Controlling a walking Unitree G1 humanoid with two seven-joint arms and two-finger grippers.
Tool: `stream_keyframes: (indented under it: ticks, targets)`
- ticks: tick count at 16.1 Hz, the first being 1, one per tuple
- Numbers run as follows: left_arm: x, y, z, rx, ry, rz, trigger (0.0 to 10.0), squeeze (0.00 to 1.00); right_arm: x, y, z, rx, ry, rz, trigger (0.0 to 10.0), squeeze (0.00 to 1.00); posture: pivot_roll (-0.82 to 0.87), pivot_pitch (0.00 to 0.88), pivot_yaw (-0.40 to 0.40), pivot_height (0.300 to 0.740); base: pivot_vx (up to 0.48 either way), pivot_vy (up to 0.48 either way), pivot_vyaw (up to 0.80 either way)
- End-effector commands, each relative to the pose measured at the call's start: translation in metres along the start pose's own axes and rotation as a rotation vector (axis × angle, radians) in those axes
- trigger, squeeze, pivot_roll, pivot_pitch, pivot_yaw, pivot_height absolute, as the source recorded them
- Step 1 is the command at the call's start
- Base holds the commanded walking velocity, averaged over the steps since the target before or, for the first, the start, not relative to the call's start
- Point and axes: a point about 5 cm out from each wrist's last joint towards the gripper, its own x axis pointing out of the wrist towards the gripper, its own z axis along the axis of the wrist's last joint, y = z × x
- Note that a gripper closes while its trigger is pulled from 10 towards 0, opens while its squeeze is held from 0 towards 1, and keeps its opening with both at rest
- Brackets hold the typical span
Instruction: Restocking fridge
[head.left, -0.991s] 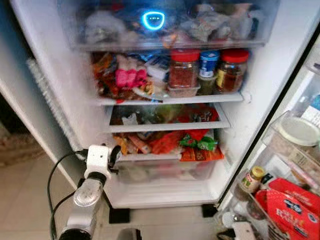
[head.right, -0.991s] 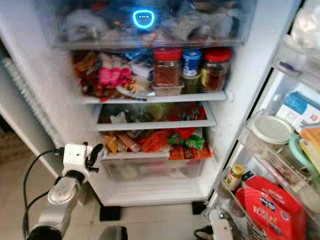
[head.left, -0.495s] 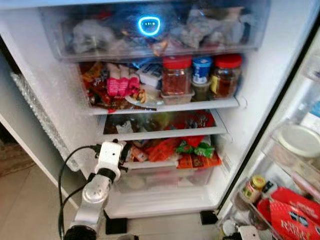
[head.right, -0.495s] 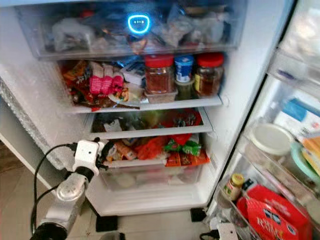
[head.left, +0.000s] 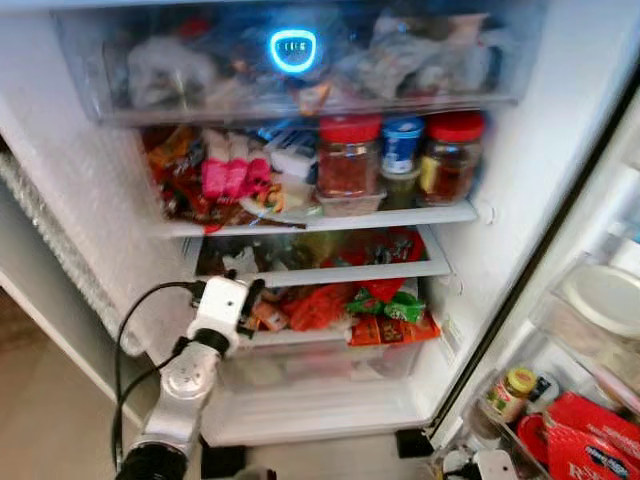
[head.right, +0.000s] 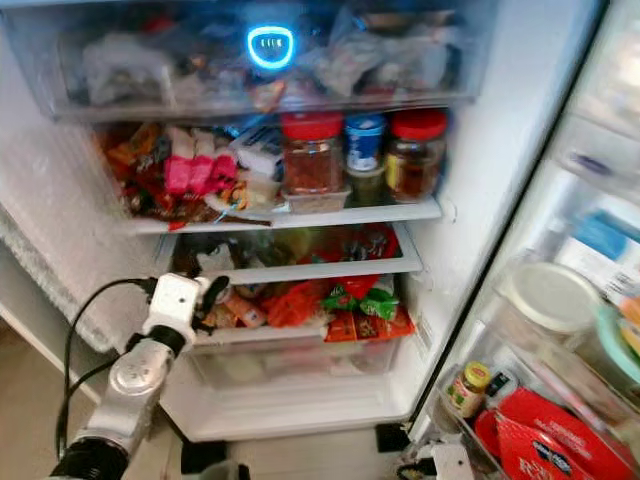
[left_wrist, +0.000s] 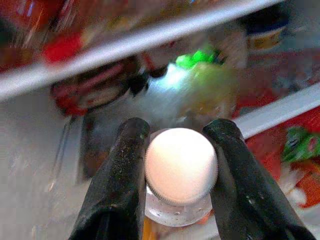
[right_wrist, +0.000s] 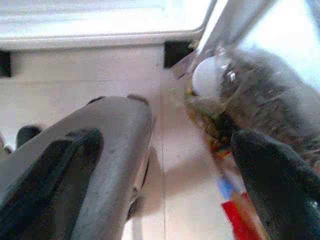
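Two black fingers (left_wrist: 122, 175) of the left hand (left_wrist: 181, 167) clamp a clear bottle (left_wrist: 177, 210) by its neck, just under its white cap (left_wrist: 181, 164). That hand (head.left: 245, 300) is raised at the left front edge of the fridge's third shelf (head.left: 330, 274), close to the left wall (head.left: 90, 210), with its silver arm (head.left: 180, 400) rising from below and a black cable (head.left: 125, 340) looping beside it. Beyond the cap the left wrist view is blurred: white shelf edges, red packets and a green patch can be made out.

The fridge stands open. A clear drawer (head.left: 300, 60) at the top carries a glowing blue ring (head.left: 292, 48). On the shelf below, three jars (head.left: 400, 155) stand at the right end, two with red lids and one with a blue lid between them, and pink and red packets (head.left: 225, 180) crowd the left end. Lower down, red and green packets (head.left: 385, 305) lie above a clear bottom bin (head.left: 320, 360).

The door (head.right: 600, 300) hangs open on the right, its racks holding a round white lid (head.right: 552, 296), a small yellow-capped jar (head.right: 465, 388) and a red box (head.right: 545, 440).

The right hand (right_wrist: 170, 165) hangs low over the pale floor (right_wrist: 85, 75) near the fridge's base, its fingers spread wide apart with nothing between them; a crumpled clear bag (right_wrist: 260, 100) lies just beyond.
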Motion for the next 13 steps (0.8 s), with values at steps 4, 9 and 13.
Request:
stream_keyframes:
  ticks: [4,9,13]
  targets:
    - [0.0072,0.0139,0.0045,0.008,-0.009,0.022,10.0,0.0,0.0039,0.0105,0.0048,0.028,-0.016,0.009,10.0,0.0,0.02,0.0,0.02,0.636,0.257,0.0,0.0]
    - [0.0072,0.0107,0.004,0.024,-0.013,0.026,10.0,0.0,0.0038,0.0096,0.0049,0.037,-0.016,0.001,10.0,0.0,0.02,0.0,0.014,0.636,0.205,0.0,0.0]
    - [0.0115,0.0129,0.0092,0.243,-0.021,0.029,10.0,0.0,0.0029,0.0048,0.0068,0.023,-0.01,-0.003,10.0,0.0,0.0,0.0,-0.017,0.636,0.0,0.0,0.0]
